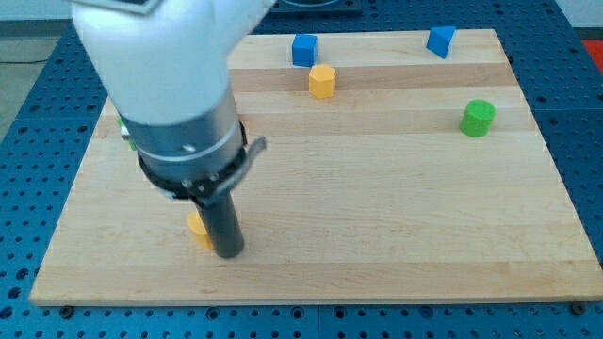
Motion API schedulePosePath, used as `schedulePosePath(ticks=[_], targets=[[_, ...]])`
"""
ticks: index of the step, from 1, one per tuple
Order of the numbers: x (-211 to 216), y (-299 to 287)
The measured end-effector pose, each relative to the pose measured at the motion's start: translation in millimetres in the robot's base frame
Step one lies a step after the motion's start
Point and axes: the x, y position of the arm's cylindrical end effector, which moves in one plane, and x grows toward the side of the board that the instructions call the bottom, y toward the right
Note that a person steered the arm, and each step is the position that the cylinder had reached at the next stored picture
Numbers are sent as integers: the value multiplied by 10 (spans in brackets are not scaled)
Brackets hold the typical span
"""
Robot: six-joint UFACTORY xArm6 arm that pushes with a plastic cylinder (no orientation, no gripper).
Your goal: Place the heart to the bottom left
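Blocks lie scattered on a pale wooden tabletop that rests on a blue perforated base; nothing on it serves as a container, and every block sits loose on the bare wood. My tip, the lower end of a straight dark rod under a white and grey arm housing, touches down near the view's bottom left of the tabletop. Just to its left, touching or nearly touching the rod, is a small yellow-orange block, largely hidden by the rod; its shape cannot be made out, so whether it is the heart cannot be told. It already lies in the bottom-left part of the wood, with a strip of bare board between it and both the bottom edge and the left edge. The arm carries no gripper, so no spread or pressed state can be told.

Near the view's top edge sits a blue cube-like block, and just below and to its right a yellow-orange cylinder-like block, the two close but apart. A second blue block, angular in outline, stands near the top-right corner. A green cylinder stands alone toward the right edge. A sliver of green shows at the left edge behind the arm housing; its shape is hidden.

Bare wood stretches across the middle and the whole bottom right, well apart from every block.
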Motion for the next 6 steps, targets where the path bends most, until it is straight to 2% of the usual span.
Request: schedulePosePath(ticks=[2, 4, 6], targets=[[-595, -21], [-301, -452], [-58, -332]])
